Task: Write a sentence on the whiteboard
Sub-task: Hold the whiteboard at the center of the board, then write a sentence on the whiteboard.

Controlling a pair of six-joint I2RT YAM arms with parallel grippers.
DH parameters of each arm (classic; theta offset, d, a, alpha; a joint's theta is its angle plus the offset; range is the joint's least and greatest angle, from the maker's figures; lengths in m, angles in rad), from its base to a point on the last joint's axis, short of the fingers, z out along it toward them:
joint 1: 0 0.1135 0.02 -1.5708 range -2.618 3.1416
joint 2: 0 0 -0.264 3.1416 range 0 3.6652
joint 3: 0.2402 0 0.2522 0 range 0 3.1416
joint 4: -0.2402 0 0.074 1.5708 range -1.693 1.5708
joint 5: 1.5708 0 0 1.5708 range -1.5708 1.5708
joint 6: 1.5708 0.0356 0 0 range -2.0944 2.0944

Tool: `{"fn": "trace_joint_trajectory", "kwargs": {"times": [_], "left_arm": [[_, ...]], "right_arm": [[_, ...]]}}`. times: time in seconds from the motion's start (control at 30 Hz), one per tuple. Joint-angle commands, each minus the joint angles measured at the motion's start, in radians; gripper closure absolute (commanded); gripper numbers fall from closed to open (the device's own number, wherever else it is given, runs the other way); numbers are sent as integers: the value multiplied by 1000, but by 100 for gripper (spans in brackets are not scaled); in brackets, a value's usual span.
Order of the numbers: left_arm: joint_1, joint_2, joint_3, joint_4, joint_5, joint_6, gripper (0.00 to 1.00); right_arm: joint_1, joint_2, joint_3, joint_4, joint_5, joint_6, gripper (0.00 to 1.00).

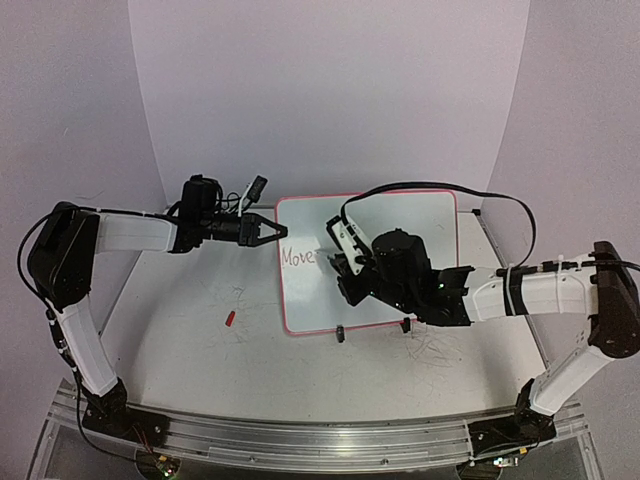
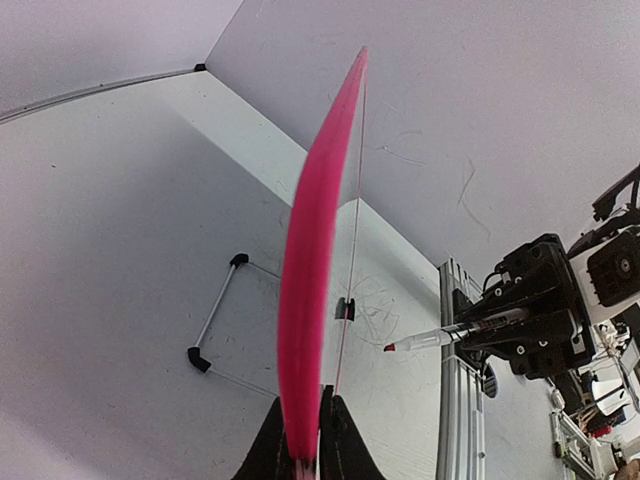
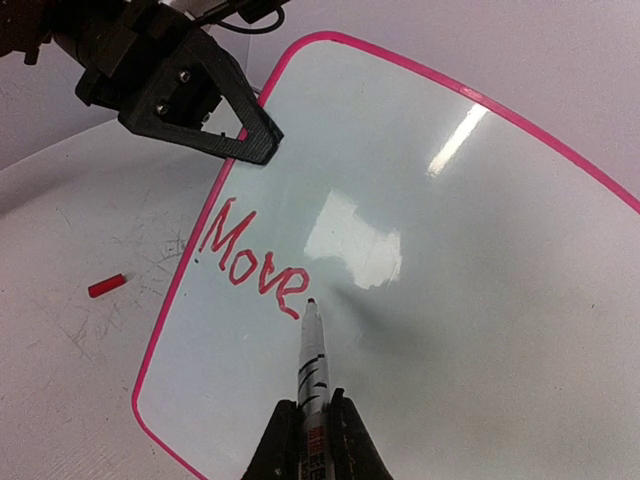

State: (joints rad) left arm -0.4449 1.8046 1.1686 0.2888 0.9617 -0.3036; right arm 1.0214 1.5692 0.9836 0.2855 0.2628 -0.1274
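Note:
The whiteboard (image 1: 400, 250), glossy white with a red rim, stands tilted at mid table. My left gripper (image 1: 278, 233) is shut on its left rim; in the left wrist view the rim (image 2: 310, 270) runs edge-on up from the closed jaws (image 2: 308, 440). My right gripper (image 1: 343, 266) is shut on a white marker (image 3: 312, 350). Its red tip sits just right of the red word "Move" (image 3: 250, 265), the only part of the sentence on the board (image 3: 450, 300). I cannot tell whether the tip touches. The marker (image 2: 440, 338) also shows from the left wrist.
A small red cap (image 1: 229, 319) lies on the table left of the board. Two black clip feet (image 1: 340, 333) hold the board's near edge. Grey scribbles (image 1: 440, 350) mark the table. A thin wire stand (image 2: 215, 330) sits behind the board, well away from the back wall.

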Motion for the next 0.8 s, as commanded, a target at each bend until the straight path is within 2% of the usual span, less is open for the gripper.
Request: {"fn": "trace_joint_trajectory", "kwargs": {"times": [0.0,0.13,0.3,0.77], "left_arm": [[-21,-33,-24,30,-44,110,95],[-32,-62,-58,30,-85,175,100],[-44,-94,-98,30,-132,238,100],[-46,-84,-84,30,-136,237,100]], "right_arm": [[-4,-29,-6,53,-17,-13,100],[-4,-15,-3,54,41,-3,100],[-4,-22,-15,55,51,7,100],[-4,-64,-66,64,25,5,100]]}}
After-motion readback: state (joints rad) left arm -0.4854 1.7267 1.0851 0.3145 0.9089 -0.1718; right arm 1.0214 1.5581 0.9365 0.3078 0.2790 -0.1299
